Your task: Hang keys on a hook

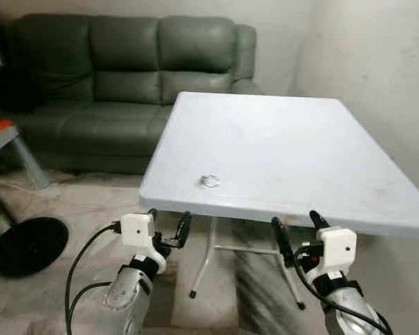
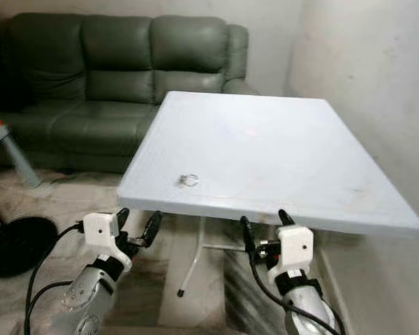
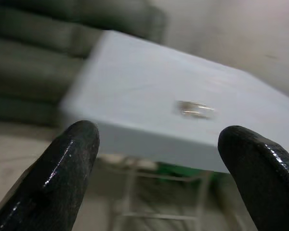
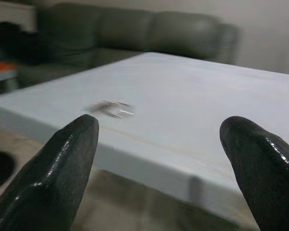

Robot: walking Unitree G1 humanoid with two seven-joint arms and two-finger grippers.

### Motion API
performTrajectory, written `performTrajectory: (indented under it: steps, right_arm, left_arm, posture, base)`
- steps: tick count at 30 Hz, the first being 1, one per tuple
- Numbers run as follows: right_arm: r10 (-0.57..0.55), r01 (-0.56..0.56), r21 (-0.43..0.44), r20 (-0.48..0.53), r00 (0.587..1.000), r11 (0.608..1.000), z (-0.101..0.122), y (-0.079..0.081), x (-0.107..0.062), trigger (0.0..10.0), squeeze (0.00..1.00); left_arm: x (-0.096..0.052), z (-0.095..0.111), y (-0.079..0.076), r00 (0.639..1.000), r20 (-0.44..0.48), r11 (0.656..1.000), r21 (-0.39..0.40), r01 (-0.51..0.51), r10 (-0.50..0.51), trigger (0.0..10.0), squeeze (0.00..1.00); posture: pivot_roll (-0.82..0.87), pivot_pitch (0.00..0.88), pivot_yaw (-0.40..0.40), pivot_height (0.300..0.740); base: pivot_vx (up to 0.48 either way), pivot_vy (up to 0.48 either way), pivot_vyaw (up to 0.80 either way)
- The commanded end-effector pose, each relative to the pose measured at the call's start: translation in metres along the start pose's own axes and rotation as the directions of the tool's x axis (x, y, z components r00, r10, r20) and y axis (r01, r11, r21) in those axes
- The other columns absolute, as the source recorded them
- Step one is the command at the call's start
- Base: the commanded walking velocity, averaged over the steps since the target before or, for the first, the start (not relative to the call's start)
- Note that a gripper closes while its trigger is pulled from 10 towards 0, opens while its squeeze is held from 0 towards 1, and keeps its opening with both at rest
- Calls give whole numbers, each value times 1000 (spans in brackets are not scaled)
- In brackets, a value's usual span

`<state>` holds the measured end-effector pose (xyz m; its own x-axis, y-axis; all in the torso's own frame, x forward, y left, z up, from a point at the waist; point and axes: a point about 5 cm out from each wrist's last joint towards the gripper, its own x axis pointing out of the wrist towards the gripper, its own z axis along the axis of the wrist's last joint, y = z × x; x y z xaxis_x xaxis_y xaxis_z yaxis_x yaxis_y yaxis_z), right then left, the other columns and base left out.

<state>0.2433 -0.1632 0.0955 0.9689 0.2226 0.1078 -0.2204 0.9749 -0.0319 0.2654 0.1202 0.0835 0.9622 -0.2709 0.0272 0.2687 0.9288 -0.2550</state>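
A small set of keys on a ring (image 1: 209, 181) lies on the white table (image 1: 286, 139), close to its near edge on the left side. The same keys (image 3: 195, 109) look blurred in the left wrist view, and the keys (image 4: 111, 108) also lie on the tabletop in the right wrist view. My left gripper (image 1: 167, 225) is open, just above and in front of the table's near edge, left of the keys. My right gripper (image 1: 299, 229) is open too, just above and in front of the near edge further right. Nothing sits between either pair of fingers.
A dark green sofa (image 1: 126, 77) stands behind the table. The table rests on a white metal leg frame (image 1: 209, 258). A black round object (image 1: 28, 244) lies on the floor at left, near a low table with an orange top (image 1: 0, 132). A pale wall (image 1: 377, 70) runs along the right.
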Motion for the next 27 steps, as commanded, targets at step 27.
performTrajectory:
  steps: [27]
  right_arm:
    - [24,-24,29,0,1000,999,2,3,5,10000,0]
  left_arm:
    - [4,1,-3,1000,6,1000,16,-18,18,10000,0]
  posture:
    - [28,0,-42,740]
  base:
    - [314,233,142]
